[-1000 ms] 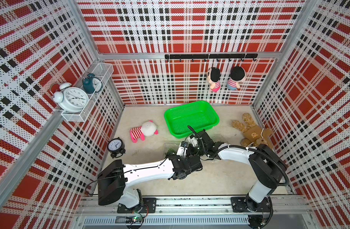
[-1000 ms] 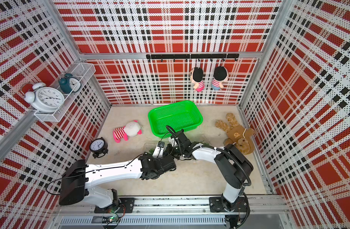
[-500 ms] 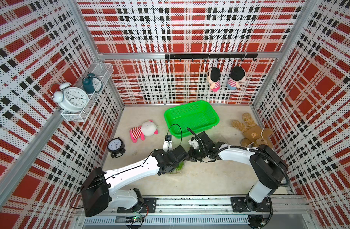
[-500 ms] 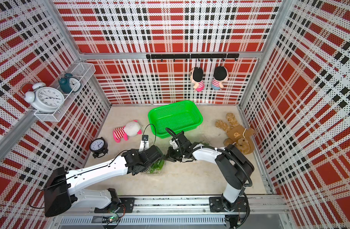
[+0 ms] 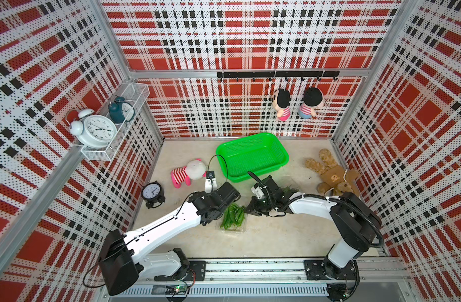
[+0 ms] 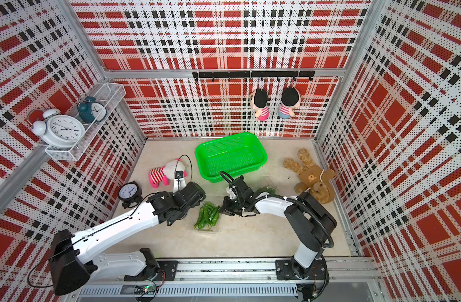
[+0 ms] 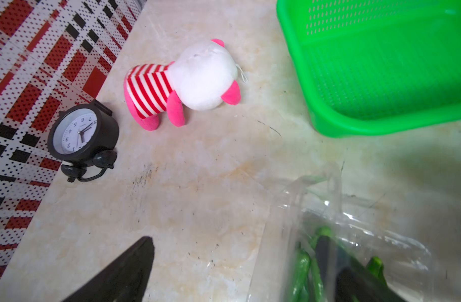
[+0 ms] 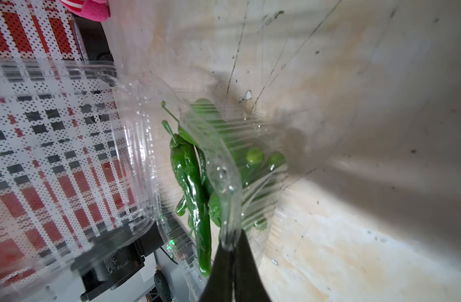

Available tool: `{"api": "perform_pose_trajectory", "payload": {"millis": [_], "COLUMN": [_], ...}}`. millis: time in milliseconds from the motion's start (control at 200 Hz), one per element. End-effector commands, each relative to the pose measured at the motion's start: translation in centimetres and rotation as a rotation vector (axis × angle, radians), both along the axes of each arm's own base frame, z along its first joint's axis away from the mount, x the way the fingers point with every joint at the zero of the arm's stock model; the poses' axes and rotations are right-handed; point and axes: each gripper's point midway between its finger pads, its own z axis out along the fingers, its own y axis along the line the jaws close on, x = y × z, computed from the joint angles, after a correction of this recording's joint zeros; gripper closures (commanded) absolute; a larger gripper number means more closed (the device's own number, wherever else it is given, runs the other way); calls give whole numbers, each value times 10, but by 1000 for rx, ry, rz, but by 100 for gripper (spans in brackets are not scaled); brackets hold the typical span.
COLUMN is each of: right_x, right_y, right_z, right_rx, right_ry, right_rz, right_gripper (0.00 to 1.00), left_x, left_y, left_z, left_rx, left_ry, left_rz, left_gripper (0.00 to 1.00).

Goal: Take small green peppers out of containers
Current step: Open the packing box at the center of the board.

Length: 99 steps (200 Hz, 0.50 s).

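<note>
Small green peppers (image 5: 233, 215) are piled in the open clear container (image 5: 239, 229) mid-table (image 5: 276, 240), between the two arms and near of the green basket (image 5: 252, 157). Right claw (image 8: 230, 247) is closed, pinching the container's thin rim. Left claw (image 7: 235, 240) is open, raised clear of the peppers. Peppers look light, glossy and waxy, so likely slippery; curved, thin stems. Take them mid-body, not by the stem. The clamshell is flimsy film that flexes and will probably skate unless pinned.

Glossy green peppers (image 5: 233, 215) heaped in clear clamshell container (image 5: 237, 229), lid open, mid-table.
</note>
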Motion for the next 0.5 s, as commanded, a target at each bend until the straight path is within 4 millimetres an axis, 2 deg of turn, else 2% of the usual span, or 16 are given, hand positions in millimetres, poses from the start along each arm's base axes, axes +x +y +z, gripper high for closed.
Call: {"api": "perform_pose_trajectory", "payload": {"millis": [0, 125, 170, 236, 276, 376, 491], "right_x": [20, 38, 44, 52, 55, 60, 57], "right_y": [4, 1, -2, -5, -6, -10, -22], "right_z": [7, 3, 2, 2, 5, 14, 30], "right_rx": [30, -8, -33, -69, -86, -142, -215], "right_ry": [-76, -108, -118, -135, -148, -180, -195], "right_rz": [-7, 9, 16, 31, 44, 78, 90], "right_gripper": [96, 86, 75, 54, 46, 38, 33], "left_x": [3, 6, 6, 7, 9, 16, 26], "left_y": [20, 53, 66, 81, 87, 89, 67], "left_z": [13, 17, 18, 20, 23, 28, 24], "left_rx": [-25, -50, -65, -94, -112, -155, -218], "left_ry": [9, 15, 13, 5, -3, -23, -3], "left_rz": [31, 99, 136, 177, 184, 164, 70], "left_gripper": [2, 2, 2, 2, 2, 2, 2]}}
